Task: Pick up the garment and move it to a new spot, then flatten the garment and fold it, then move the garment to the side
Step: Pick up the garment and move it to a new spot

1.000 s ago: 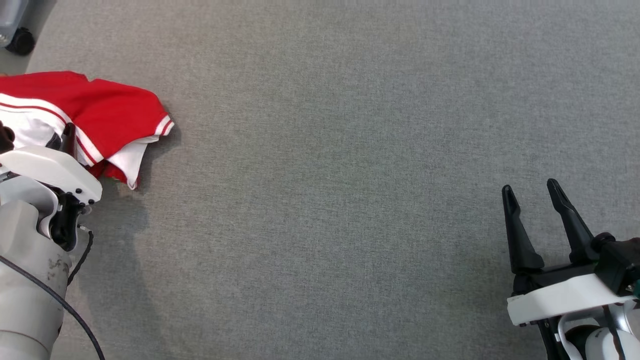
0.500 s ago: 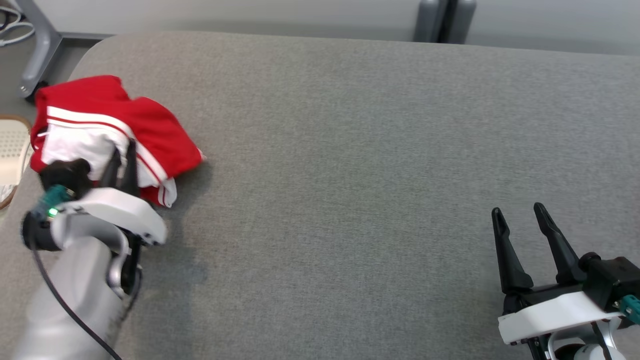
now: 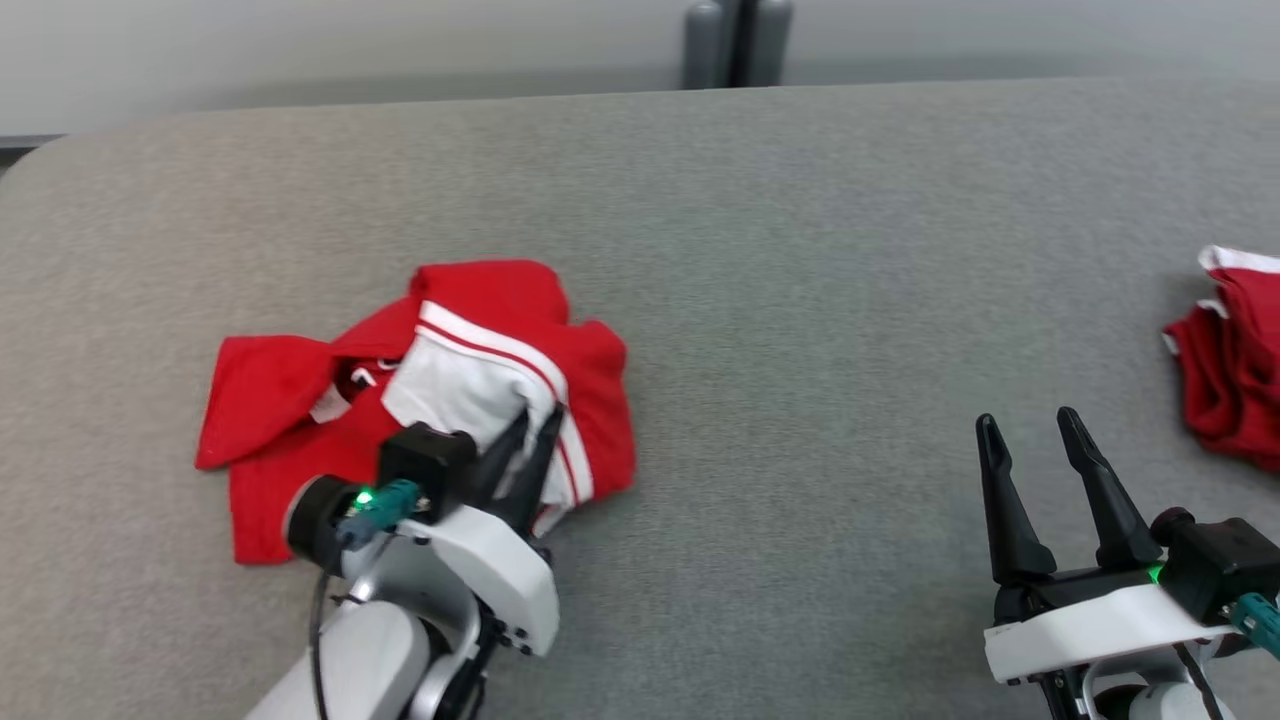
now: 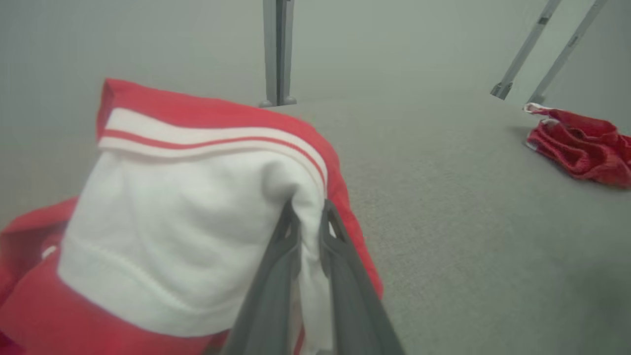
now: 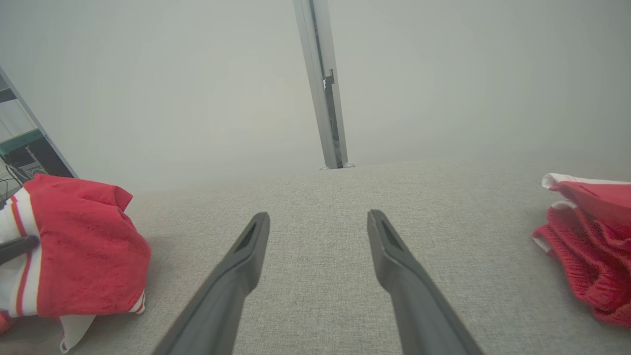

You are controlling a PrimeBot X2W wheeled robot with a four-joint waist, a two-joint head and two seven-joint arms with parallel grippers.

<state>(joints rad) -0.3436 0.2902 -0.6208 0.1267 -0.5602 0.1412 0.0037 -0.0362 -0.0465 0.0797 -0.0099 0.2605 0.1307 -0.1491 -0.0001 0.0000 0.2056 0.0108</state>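
Note:
A red and white garment [image 3: 470, 380] lies crumpled on the grey table left of centre. My left gripper [image 3: 535, 425] is shut on a white fold of it, lifting that part. In the left wrist view the fingers [image 4: 276, 276] pinch the white cloth of the garment [image 4: 172, 222] between them. My right gripper [image 3: 1030, 430] stands open at the lower right over bare table, nothing between its fingers. The right wrist view has that gripper [image 5: 318, 222] open, with the garment [image 5: 84, 251] at its left edge.
A second red garment [image 3: 1235, 365] lies bunched at the table's right edge, also in the wrist views [image 4: 581, 145] [image 5: 591, 246]. A grey post [image 3: 730, 45] stands behind the table's far edge [image 3: 400, 105]. The table's rounded corner is at far left.
The head camera has swung right, so the whole picture has shifted. My left gripper has carried the garment rightwards towards the table's middle, still shut on it. The right gripper has stayed open.

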